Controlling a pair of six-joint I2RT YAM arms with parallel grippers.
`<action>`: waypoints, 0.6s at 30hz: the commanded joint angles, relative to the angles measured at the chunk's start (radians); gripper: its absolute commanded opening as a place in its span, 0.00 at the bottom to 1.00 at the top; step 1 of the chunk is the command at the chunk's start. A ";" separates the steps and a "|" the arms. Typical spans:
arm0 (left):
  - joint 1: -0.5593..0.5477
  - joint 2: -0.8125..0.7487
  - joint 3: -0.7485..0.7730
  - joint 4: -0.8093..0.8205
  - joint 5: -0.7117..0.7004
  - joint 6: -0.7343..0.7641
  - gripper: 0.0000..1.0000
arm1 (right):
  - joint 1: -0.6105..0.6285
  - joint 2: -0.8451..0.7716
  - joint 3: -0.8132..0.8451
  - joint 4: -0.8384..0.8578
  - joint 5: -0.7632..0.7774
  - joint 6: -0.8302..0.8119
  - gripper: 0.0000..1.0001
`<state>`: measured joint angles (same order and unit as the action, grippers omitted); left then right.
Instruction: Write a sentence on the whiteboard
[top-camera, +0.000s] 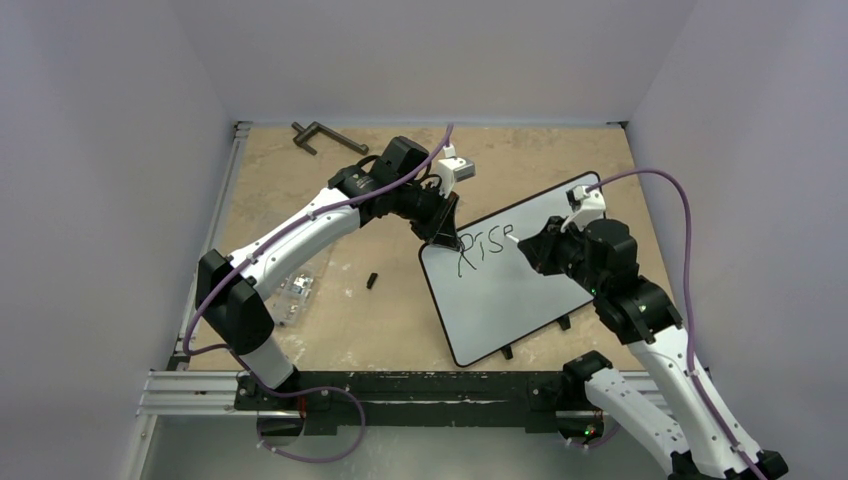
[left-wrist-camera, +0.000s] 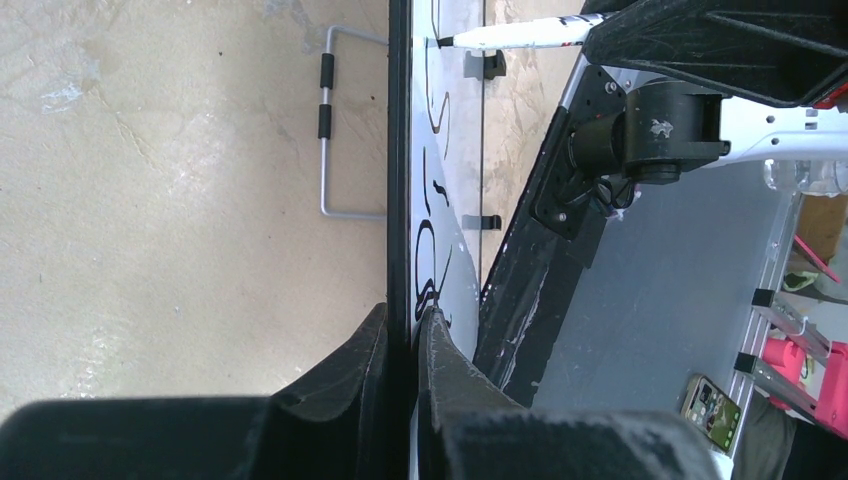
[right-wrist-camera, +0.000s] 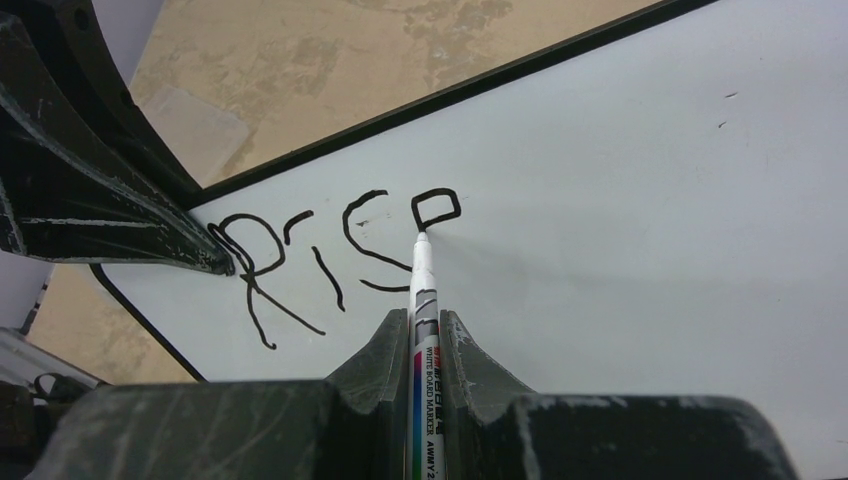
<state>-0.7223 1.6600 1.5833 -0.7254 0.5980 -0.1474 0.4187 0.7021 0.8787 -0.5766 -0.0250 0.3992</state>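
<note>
As left pincer (left-wrist-camera: 405, 314) clamps the whiteboard (top-camera: 510, 300), right pincer (right-wrist-camera: 425, 325) grips a marker (right-wrist-camera: 422, 275).

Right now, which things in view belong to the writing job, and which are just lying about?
Job: whiteboard; the sentence begun on it; marker in the right claw; left claw clamping the whiteboard's edge.
Lying about: dark metal tool at the far edge; small black piece; clear plastic packet beside it.

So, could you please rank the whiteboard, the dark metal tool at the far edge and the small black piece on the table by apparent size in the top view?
1. whiteboard, by far the largest
2. dark metal tool
3. small black piece, the smallest
</note>
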 joint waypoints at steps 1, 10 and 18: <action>0.004 -0.037 0.006 0.061 -0.089 0.058 0.00 | 0.000 0.005 -0.017 -0.044 0.021 0.029 0.00; 0.004 -0.042 0.006 0.064 -0.087 0.058 0.00 | 0.000 -0.006 -0.003 -0.106 0.084 0.102 0.00; 0.005 -0.045 0.004 0.063 -0.087 0.057 0.00 | -0.001 0.000 0.010 -0.132 0.148 0.128 0.00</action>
<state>-0.7219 1.6600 1.5795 -0.7227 0.5972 -0.1474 0.4187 0.6910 0.8764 -0.6716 0.0479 0.5072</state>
